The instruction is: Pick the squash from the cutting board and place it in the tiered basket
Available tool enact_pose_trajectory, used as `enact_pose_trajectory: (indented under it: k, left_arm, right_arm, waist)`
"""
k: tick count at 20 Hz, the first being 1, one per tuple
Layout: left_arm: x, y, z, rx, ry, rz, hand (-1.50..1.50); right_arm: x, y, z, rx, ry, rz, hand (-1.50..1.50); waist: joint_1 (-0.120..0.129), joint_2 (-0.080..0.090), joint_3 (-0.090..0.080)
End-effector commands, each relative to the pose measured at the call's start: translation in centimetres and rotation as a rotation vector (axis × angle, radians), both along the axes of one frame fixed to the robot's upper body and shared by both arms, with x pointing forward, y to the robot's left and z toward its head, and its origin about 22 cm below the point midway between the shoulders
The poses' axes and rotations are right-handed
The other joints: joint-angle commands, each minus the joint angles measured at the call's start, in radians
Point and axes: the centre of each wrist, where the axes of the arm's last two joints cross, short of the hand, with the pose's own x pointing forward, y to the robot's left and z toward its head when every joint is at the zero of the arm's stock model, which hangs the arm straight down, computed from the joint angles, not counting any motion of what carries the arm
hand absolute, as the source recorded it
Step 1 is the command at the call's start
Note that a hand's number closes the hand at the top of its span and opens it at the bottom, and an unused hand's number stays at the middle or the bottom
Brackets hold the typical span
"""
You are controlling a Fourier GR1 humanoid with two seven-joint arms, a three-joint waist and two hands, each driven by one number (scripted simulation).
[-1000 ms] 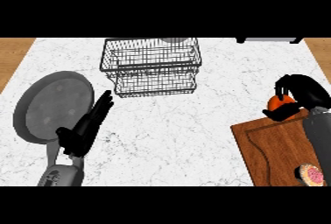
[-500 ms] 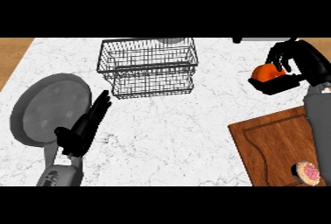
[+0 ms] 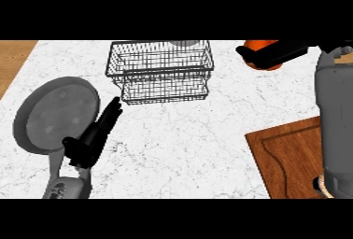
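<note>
The orange squash (image 3: 264, 55) hangs above the counter at the upper right, with my right hand (image 3: 284, 51) curled round it; black fingers cover most of it. It is right of the wire tiered basket (image 3: 160, 70), which stands at the top centre. The wooden cutting board (image 3: 288, 158) lies at the lower right, partly under my right forearm. My left hand (image 3: 96, 133) rests open at the lower left, fingers straight, beside a grey pan.
A grey round pan (image 3: 55, 113) lies at the left. A wooden strip (image 3: 14, 60) edges the counter's far left. A small round pinkish thing (image 3: 321, 185) shows at the board's lower right corner. White marble lies between basket and board.
My right hand has lifted the squash off the cutting board and carried it up and leftward, nearer the basket. The left hand has stayed put.
</note>
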Motion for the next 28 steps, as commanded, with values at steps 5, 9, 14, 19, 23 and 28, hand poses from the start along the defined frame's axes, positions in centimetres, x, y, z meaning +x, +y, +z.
enact_pose_trajectory:
  k: [5, 9, 14, 19, 23, 28]
  left_arm:
    - [0.8, -1.4, 0.5, -0.002, -0.006, -0.009, 0.0]
    - [0.3, -0.8, 1.3, 0.011, -0.015, -0.03, 0.0]
    - [1.0, -1.4, 0.1, 0.009, -0.014, -0.014, 0.0]
    - [0.7, -0.7, 0.5, 0.002, -0.028, -0.043, 0.0]
    - [1.8, -0.8, -0.1, -0.008, -0.021, -0.062, 0.0]
    - [2.1, -1.1, 0.6, 0.026, -0.017, -0.063, 0.0]
  right_arm:
    - [1.8, 11.1, 5.4, 0.043, 0.051, 0.006, 1.5]
    - [4.9, 12.0, 5.3, 0.042, 0.057, 0.017, 1.5]
    - [5.3, 16.4, 3.7, -0.007, 0.133, 0.061, 1.5]
    - [6.5, 18.0, 1.0, 0.007, 0.148, 0.062, 1.5]
    - [6.8, 18.7, -0.3, 0.02, 0.126, 0.068, 1.5]
    - [6.9, 20.1, 0.8, 0.077, 0.201, 0.093, 1.5]
  waist:
    - [0.017, 0.006, 0.0]
    - [0.035, 0.012, 0.0]
    - [0.024, 0.011, 0.0]
    - [0.045, 0.016, 0.0]
    - [0.044, 0.018, -0.001]
    - [0.068, 0.021, -0.001]
